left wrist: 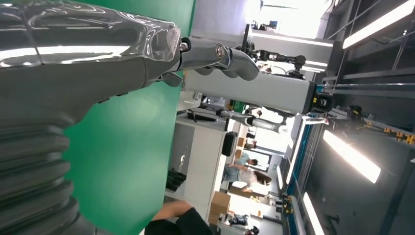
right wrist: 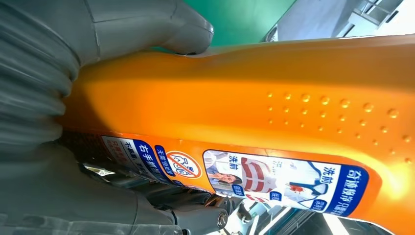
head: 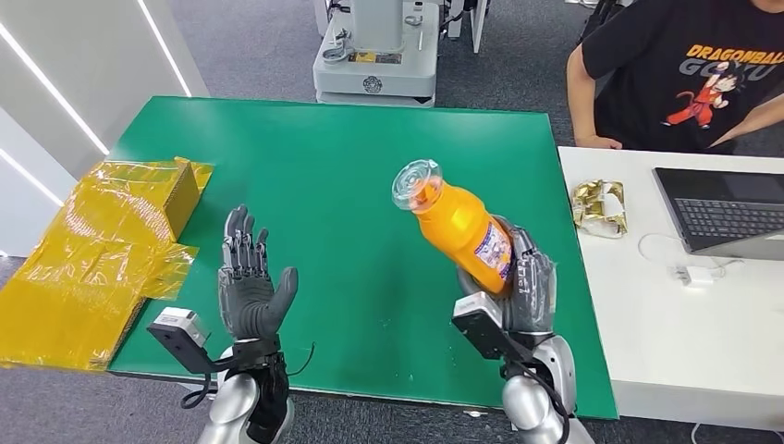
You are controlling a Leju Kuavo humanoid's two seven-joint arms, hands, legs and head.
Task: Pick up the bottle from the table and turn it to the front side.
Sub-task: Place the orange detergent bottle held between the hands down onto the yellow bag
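Bottle [head: 459, 227] sits in my right hand [head: 522, 287], lifted above the green table [head: 351, 166] near its right edge, tilted with the clear cap [head: 417, 183] leaning away from me; my fingers and thumb wrap its lower body, part of the label [right wrist: 274, 178] showing beside them; my left hand [head: 250, 282] hovers over the table's near left side, palm up, fingers spread, holding nothing. Turning comes next, I judge; to do it well I should keep the squeeze firm on the smooth plastic, roll the wrist slowly so the label faces front, and keep the bottle above the table in case it slips.
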